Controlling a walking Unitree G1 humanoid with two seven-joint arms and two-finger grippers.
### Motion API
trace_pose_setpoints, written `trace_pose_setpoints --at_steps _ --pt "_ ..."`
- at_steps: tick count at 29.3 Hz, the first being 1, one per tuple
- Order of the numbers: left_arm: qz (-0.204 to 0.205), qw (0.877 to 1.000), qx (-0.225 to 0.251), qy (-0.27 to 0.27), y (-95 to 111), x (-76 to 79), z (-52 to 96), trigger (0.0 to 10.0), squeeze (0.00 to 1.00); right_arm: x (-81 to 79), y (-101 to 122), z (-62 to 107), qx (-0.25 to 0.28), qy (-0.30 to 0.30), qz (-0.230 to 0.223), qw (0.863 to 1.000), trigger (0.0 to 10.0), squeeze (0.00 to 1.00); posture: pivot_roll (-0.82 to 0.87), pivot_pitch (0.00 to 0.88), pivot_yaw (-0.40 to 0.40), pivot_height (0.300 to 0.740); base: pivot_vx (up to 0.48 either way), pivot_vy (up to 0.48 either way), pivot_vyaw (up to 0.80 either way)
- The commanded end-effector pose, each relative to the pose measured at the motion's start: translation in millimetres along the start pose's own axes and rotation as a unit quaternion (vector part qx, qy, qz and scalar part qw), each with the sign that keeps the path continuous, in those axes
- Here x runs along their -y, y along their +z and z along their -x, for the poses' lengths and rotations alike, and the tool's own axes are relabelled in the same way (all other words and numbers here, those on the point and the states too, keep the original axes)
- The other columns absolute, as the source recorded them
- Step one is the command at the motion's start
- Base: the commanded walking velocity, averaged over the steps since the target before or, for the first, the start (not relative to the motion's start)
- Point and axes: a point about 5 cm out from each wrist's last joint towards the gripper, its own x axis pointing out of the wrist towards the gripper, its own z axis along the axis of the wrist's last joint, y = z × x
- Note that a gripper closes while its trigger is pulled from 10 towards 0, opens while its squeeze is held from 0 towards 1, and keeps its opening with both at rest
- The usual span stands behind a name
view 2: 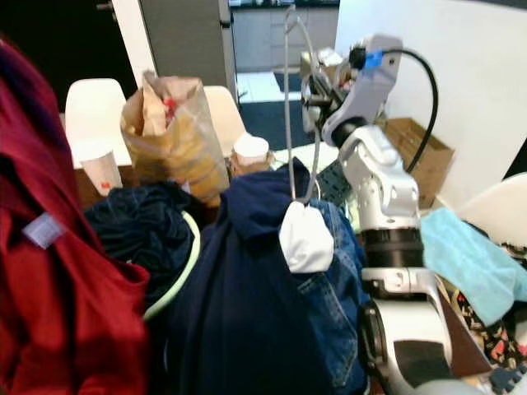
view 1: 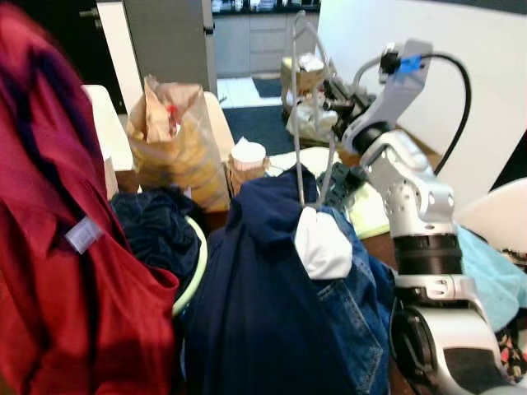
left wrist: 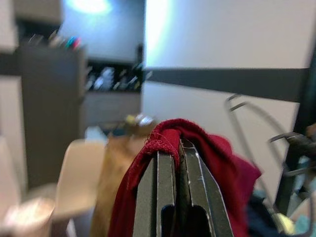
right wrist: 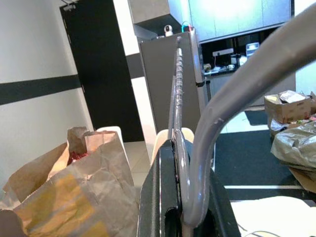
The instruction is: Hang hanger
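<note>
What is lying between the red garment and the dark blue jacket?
In the left eye view, a dark navy garment in a pale green-rimmed basket sits between the red garment and the blue jacket.

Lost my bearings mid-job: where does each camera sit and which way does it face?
Left eye, right eye: on the head, looking forward and down over the clothes pile; right arm raised.
Left wrist: along the left claw, shut on red garment.
Right wrist: along the right claw, shut on grey hanger.
Shared: paper bag, hanger.

No legible text or labels.
</note>
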Motion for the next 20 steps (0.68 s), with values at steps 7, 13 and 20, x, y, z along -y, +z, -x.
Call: trace_pose_setpoints --at_steps 7,13,20 --pt "0.032 0.977 -0.183 0.105 -76 -38.4 62.7 10.0 0.00 1.7 -2 0.5 -0.006 -0.002 0.002 1.000 10.0 0.00 0.03 0.000 -0.014 0.736 0.000 0.000 0.00" --pt "-0.015 0.914 -0.349 0.205 -133 -60.8 122.5 10.0 0.00 2.2 -3 0.9 -0.013 -0.001 0.007 1.000 10.0 0.00 0.02 0.000 -0.020 0.736 0.000 0.000 0.00" --pt "-0.032 0.914 -0.330 0.235 -129 -66.2 122.6 10.0 0.00 2.5 -4 0.8 -0.016 0.000 0.008 1.000 10.0 0.00 0.02 0.000 -0.024 0.736 0.000 0.000 0.00"
